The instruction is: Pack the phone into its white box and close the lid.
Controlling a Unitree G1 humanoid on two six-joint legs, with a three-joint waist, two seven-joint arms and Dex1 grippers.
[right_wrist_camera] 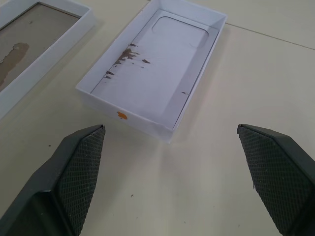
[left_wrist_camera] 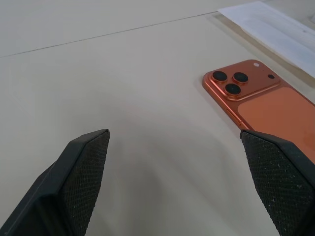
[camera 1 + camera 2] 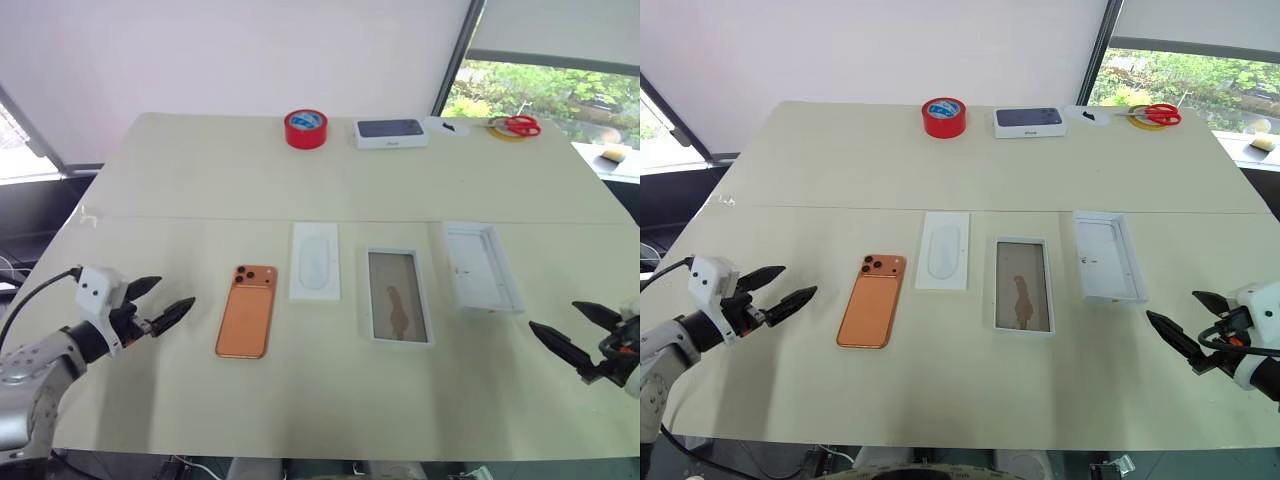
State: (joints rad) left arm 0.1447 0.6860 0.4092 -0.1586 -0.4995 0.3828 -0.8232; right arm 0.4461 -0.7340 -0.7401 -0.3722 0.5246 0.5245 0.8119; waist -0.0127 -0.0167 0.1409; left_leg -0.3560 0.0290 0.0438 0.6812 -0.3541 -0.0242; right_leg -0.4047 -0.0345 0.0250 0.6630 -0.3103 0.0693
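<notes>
On the beige tabletop (image 3: 180, 190), four flat items sit in a row; landmark = the white box (image 3: 399, 296), a shallow white-rimmed rectangular tray with a tan-brown inside, lying open.

- Flat white insert card (image 3: 315, 261) with an oval outline: just beside the white box on its left, apart from it.
- Phone (image 3: 247, 310), flat orange smartphone, back up, black camera lens cluster at its far corner: further left of the white box, past the insert card, not touching either.
- Lid (image 3: 481, 267), shallow white rectangular cover, moulded inside facing up with a few brown specks: just right of the white box, slightly angled, small gap between them.

Left gripper (image 3: 158, 304): black fingers (image 2: 83, 172) spread wide, nothing between them. Sits left of the phone, well left of the white box, clear of the tabletop items. In the left wrist view the phone's camera corner lies ahead of the fingers and off toward one of them, with no contact.

Right gripper (image 3: 1190, 325): black fingers (image 1: 78, 167) also spread wide, empty. Sits right of the white box and nearer than the lid. In the right wrist view the lid's near short end lies ahead between the two fingertips, not touching; the white box's corner is off to one side.

Far beyond the white box: a red tape roll (image 3: 306, 128), a white box with a dark-blue top (image 3: 391, 132), red-handled scissors (image 3: 516, 125).
</notes>
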